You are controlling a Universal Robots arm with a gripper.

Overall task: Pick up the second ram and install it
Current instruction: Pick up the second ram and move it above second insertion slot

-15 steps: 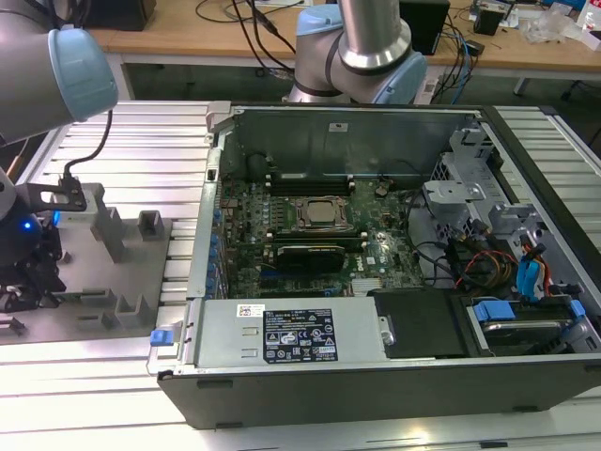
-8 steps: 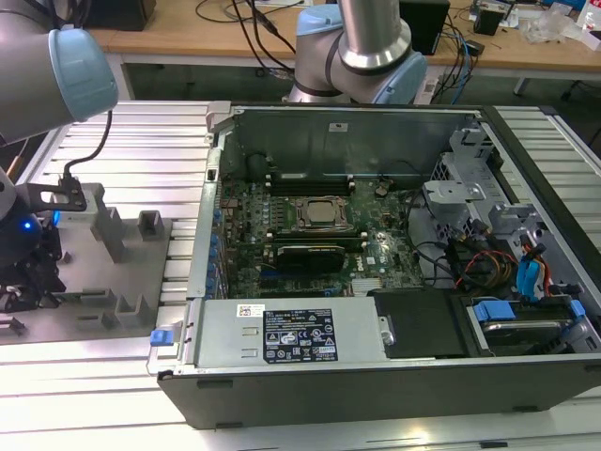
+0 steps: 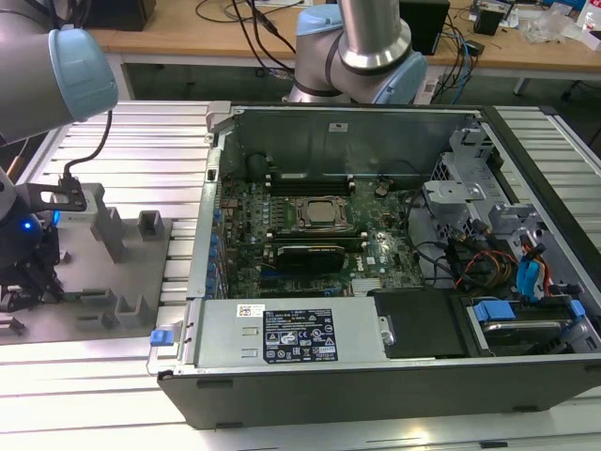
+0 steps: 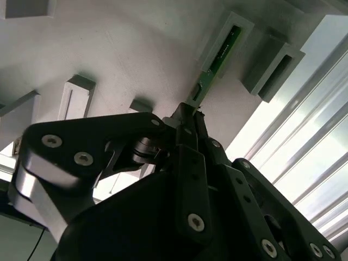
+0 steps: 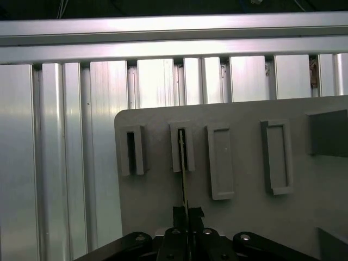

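While bent low — gripper (image 4: 187, 111) pinches slotted ram (image 4: 216, 62).

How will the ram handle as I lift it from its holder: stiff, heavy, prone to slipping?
Probably stiff: the ram runs straight from its holder to the gripper with no sag. Likely light, since it is a thin, narrow board. The gripper pinches only one end, so it may tilt or bind in the holder if pulled off-axis.
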